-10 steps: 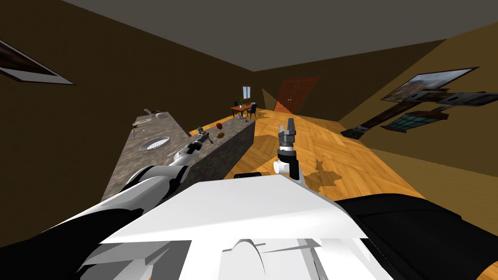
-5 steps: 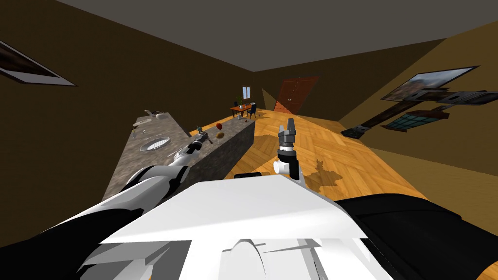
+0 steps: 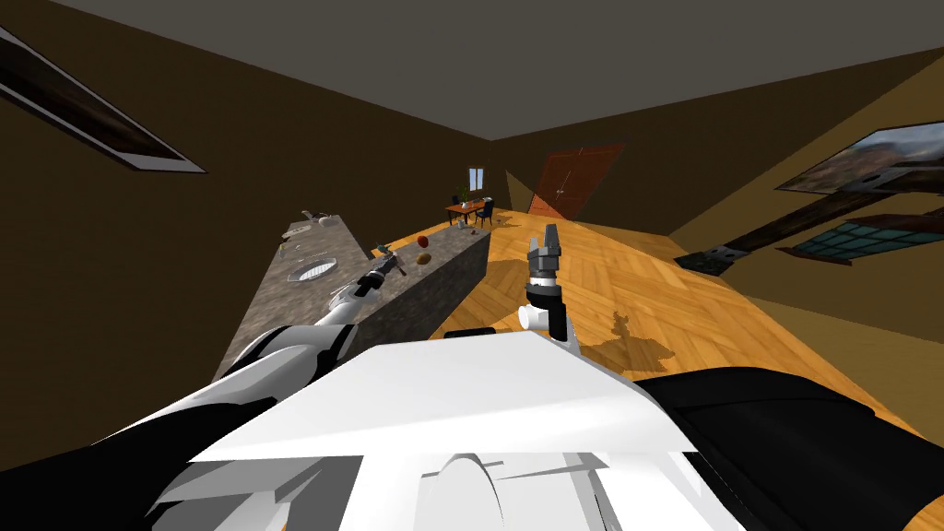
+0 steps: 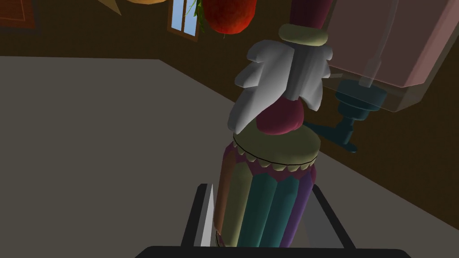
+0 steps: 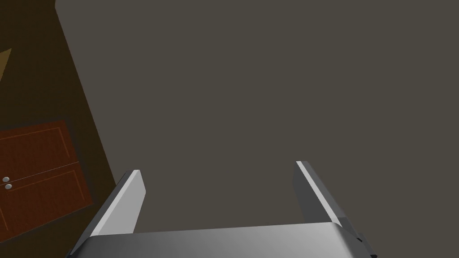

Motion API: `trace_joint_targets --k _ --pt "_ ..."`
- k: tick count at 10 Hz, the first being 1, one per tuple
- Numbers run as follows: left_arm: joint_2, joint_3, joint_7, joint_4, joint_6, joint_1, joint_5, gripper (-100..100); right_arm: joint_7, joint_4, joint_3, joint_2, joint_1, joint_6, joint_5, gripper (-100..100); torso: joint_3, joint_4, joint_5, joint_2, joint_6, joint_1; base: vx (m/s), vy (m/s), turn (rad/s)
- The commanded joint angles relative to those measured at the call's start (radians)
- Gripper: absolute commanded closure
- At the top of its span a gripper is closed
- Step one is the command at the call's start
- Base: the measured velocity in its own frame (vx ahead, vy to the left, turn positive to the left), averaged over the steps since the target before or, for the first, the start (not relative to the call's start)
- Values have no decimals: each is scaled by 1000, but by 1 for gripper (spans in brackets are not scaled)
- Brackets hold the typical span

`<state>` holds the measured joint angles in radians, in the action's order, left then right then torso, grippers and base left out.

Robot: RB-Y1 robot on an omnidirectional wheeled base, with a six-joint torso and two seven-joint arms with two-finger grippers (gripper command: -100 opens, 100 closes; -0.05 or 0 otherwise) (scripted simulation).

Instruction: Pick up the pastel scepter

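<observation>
Left gripper (image 4: 261,188) has its jaws clenched on the striped shaft of the scepter (image 4: 273,152), lower middle of the wrist frame, up over the bench (image 3: 277,313). It looks rigid and light, but the white wings higher up seem snappable, so the shaft's the right spot imo. Right gripper (image 3: 550,241) hangs mid-frame, jaws released. Versus earlier, the whole head view slid, which is my own move, not the things'.

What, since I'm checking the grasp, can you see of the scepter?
The pastel scepter has a shaft striped teal, olive, purple and orange, a scalloped olive collar, a dark red ball, pale grey wings, an olive ring and a dark red tip. The left gripper is shut on the striped shaft.
</observation>
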<state>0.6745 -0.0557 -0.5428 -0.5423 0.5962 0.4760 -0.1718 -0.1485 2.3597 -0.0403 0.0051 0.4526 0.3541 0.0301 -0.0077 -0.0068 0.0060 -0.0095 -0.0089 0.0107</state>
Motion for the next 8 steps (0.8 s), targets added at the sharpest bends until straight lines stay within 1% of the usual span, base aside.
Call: trace_joint_targets --k 1,2,3,4,5,6,7,8 --pt "-1 2 18 -50 -4 -50 -18 100 0 0 0 0 0 0 0 0 0 0 0 0 0 0 131 -4 151" --pt "-1 2 18 -83 -4 -56 -18 100 0 0 0 0 0 0 0 0 -2 -2 2 -2 1 2 66 -13 -6" --pt "-1 2 18 -99 -4 -56 -18 100 0 0 0 0 0 0 0 0 -2 -2 2 -2 3 1 12 -2 -43" --pt "-3 10 53 -162 -18 -116 -55 100 0 0 0 0 0 0 0 0 -1 -1 2 0 4 1 94 -5 211" --pt "-3 10 53 -161 -18 -126 -55 100 0 0 0 0 0 0 0 0 -3 -3 3 -2 -1 3 117 -9 180" --pt "-3 10 53 -203 -18 -138 -55 100 0 0 0 0 0 0 0 0 -4 -5 4 -3 -2 5 63 -3 49" --pt "-3 10 53 -222 -18 -138 -55 100 0 0 0 0 0 0 0 0 -4 -5 5 -3 0 7 20 3 -7" --pt "-3 10 53 -222 -18 -138 -55 100 0 0 0 0 0 0 0 0 -3 -5 5 -1 1 7 0 5 -26"
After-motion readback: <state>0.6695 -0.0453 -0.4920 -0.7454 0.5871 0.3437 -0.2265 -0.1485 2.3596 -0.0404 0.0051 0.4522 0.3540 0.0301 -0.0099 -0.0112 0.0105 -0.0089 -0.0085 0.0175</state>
